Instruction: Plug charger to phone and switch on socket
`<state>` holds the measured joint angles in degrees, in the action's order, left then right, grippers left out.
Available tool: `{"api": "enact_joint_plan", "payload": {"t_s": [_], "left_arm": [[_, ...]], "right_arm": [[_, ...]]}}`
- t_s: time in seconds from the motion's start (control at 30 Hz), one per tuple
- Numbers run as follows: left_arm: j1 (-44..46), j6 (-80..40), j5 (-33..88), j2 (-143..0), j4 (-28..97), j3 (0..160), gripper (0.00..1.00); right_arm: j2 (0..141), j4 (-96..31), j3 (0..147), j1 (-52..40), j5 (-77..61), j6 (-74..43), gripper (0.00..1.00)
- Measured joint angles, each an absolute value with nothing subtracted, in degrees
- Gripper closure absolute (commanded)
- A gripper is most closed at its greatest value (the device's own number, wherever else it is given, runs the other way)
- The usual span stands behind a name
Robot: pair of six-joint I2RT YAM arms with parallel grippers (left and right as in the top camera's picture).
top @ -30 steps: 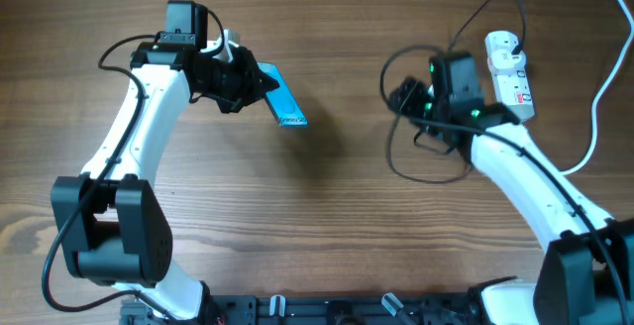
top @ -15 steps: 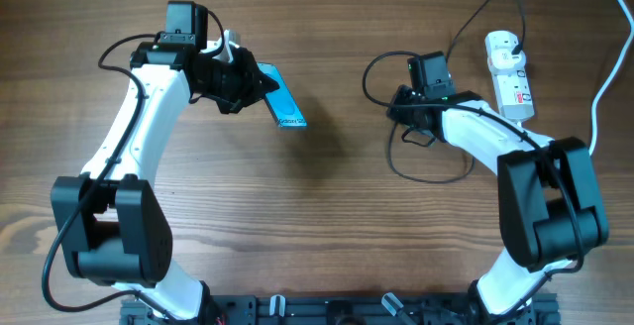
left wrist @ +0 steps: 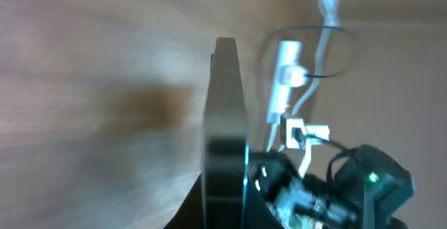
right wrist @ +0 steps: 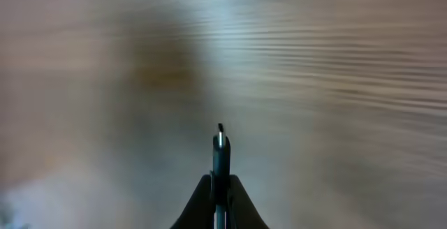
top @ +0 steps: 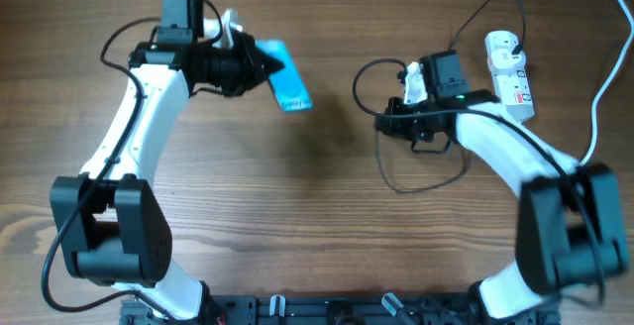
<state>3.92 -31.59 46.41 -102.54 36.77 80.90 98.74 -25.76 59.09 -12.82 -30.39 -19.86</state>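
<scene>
The phone (top: 288, 84), slim with a cyan screen, is held off the table at the upper left by my left gripper (top: 260, 67), which is shut on its near end. In the left wrist view the phone (left wrist: 225, 110) shows edge-on, rising from the left gripper (left wrist: 225, 211). The charger (top: 396, 171) is a thin black cable looping over the table. Its small dark connector (right wrist: 221, 149) sticks out between the shut jaws of my right gripper (right wrist: 221, 186). From overhead the right gripper (top: 384, 123) points left toward the phone, a gap away. The white socket (top: 509, 73) lies at the far right.
A thick white cable (top: 600, 87) runs along the right edge beside the socket. The black charger cable loops from the socket round the right wrist and down over the wood table (top: 317, 226). Both wrist views are motion-blurred.
My right gripper has shut on the charger's connector and moved left, away from the socket. My left gripper has shifted the phone slightly up.
</scene>
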Motion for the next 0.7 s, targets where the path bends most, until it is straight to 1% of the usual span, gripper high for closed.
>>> {"api": "enact_joint_plan", "payload": {"t_s": [0.03, 0.1, 0.23, 0.3, 0.33, 0.4, 0.47, 0.53, 0.6, 0.7], "left_arm": [[3.6, -31.0, 48.6, -102.5, 34.5, 80.8, 0.96], [3.2, -30.2, 55.4, -102.6, 24.6, 80.9, 0.96], [2.9, -28.9, 66.5, -102.5, 13.7, 81.1, 0.96], [2.9, -28.4, 72.1, -102.5, 8.1, 81.1, 0.96], [2.9, -28.4, 74.3, -102.5, 7.4, 81.1, 0.96], [2.9, -28.3, 76.3, -102.5, 7.6, 81.1, 0.96], [3.3, -28.3, 77.5, -102.5, 7.7, 81.1, 0.96], [4.1, -28.3, 77.9, -102.5, 7.6, 81.1, 0.96], [5.3, -28.3, 78.1, -102.5, 7.7, 81.1, 0.96], [5.7, -28.3, 78.1, -102.5, 7.7, 81.1, 0.96]], "right_arm": [[96.6, -27.4, 59.3, -12.8, -33.9, -18.0, 0.95], [89.7, -33.0, 59.3, -12.8, -45.4, -12.6, 0.95], [86.8, -34.0, 59.3, -12.9, -65.1, -4.8, 0.95], [86.8, -32.8, 58.8, -12.9, -72.6, -1.2, 0.95], [86.8, -31.6, 58.3, -12.9, -74.1, -0.4, 0.95], [86.8, -25.1, 56.9, -13.2, -78.1, 0.3, 0.95], [86.9, -13.8, 56.3, -14.7, -81.4, -3.7, 0.96], [88.1, -0.2, 55.9, -16.6, -82.0, -11.1, 0.95], [89.5, 7.4, 56.0, -18.5, -81.9, -17.3, 0.95], [91.8, 9.5, 56.0, -20.9, -80.4, -23.4, 0.95]]}}
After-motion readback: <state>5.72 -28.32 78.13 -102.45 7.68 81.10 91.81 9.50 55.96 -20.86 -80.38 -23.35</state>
